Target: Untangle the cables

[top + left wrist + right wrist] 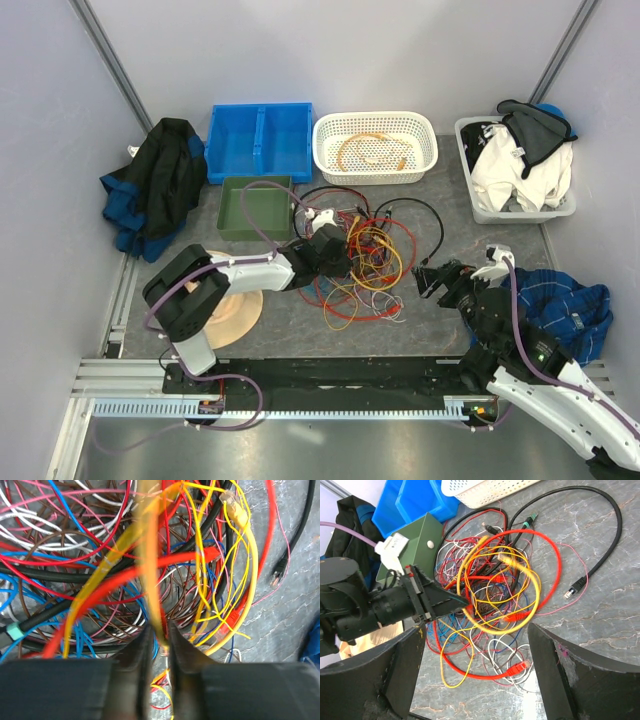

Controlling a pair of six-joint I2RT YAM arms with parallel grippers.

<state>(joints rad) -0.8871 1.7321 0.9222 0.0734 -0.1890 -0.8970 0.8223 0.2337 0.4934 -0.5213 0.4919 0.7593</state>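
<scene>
The left tool (160, 632) is seen clenched on a yellow cable (148, 530) within the tangle. The cables (362, 258) are heaped on the surface (430, 335), near a green bin (255, 208). The right tool (475, 632) is held wide open, to the heap's right.

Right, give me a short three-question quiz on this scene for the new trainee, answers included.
1. True or false: the right gripper is shut on a cable.
2. The left gripper pinches one cable of the tangle. Its colour? A blue, B yellow, C white.
3. What lies in the white basket?
Key: 1 false, its jaws stand wide open, holding nothing. 2 B, the yellow cable. 3 a coiled orange-yellow cable.
</scene>
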